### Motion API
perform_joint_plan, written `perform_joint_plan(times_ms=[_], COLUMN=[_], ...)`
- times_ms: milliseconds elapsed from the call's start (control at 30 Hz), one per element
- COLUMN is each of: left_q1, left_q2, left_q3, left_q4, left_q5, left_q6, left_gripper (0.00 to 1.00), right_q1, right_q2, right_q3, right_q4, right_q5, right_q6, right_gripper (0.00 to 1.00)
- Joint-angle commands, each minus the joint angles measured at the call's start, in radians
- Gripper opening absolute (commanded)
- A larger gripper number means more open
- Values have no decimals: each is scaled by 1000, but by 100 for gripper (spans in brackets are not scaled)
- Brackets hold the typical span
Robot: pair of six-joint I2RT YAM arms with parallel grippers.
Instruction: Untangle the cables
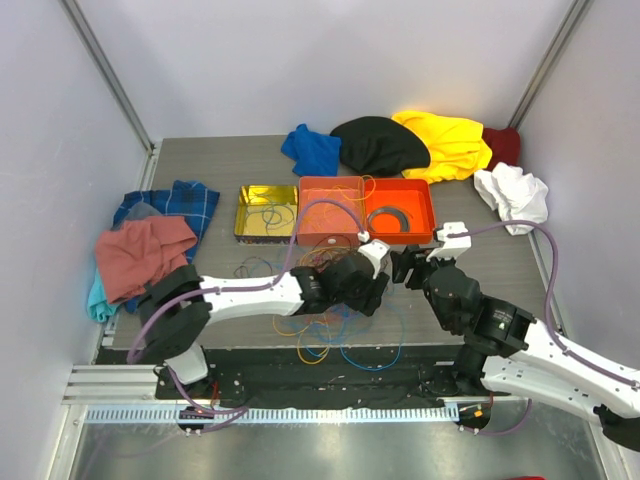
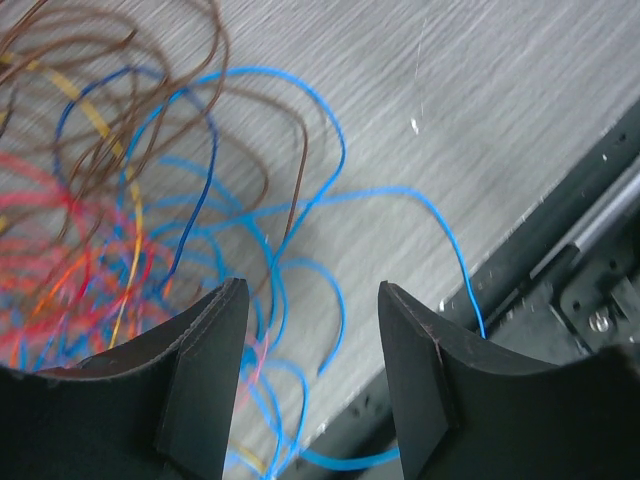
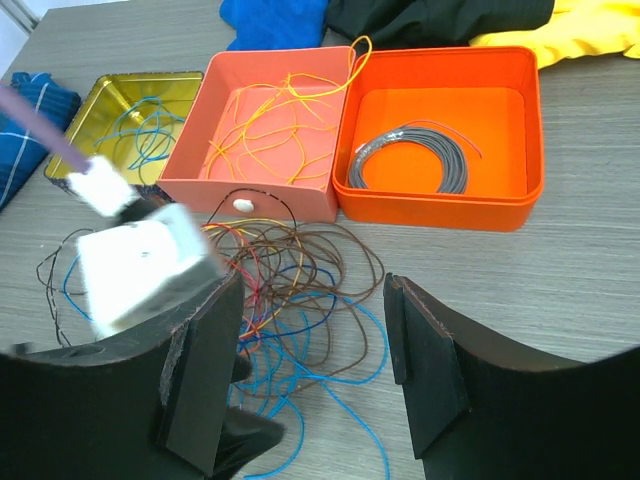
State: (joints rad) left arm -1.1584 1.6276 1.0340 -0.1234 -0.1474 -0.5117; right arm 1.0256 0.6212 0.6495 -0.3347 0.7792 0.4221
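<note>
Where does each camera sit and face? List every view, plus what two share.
Top external: above, behind the arms, looking down at the table; both arms show.
Left wrist: on the left arm, facing down at the cables; left gripper shows.
Right wrist: on the right arm, facing the orange boxes; right gripper shows.
Shared: top and right wrist both see the boxes.

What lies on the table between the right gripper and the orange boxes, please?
The tangle of cables lies between the right gripper and the orange boxes, as the right wrist view shows.
</note>
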Motion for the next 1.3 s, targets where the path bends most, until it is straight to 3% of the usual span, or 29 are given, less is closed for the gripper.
perform_joint_plan(times_ms=[0,300,400,600,767,967,1133,1267], left_q1=[2,15,23,23,23,25,29,83], left_q2=[93,190,190,105,-132,-411,-462,-460], left_q3=[90,143,150,130,113,237,421,570], left_q4=[67,67,70,68,2,-194,-349,-397], left_q5=[38,-1,-18,-46,-127,-319,-545,-609], left_q6=[58,79,84,75,96,221,329,404], left_gripper=[59,55,48,0,0,0,0,0], right_q1=[1,1,1,-1,1,-1,1,-1], right_q2=[-24,-41,-37,-35,-23,-18,-17,-12], right_q3=[55,52,52,50,64,70,52,47], right_q4=[-24,-47,-47,-46,-44,-23,17,36], right_q5=[51,66,68,72,74,66,43,29], right_q6=[20,17,17,17,6,-3,6,3], right_gripper=[65,65,65,65,65,65,65,65])
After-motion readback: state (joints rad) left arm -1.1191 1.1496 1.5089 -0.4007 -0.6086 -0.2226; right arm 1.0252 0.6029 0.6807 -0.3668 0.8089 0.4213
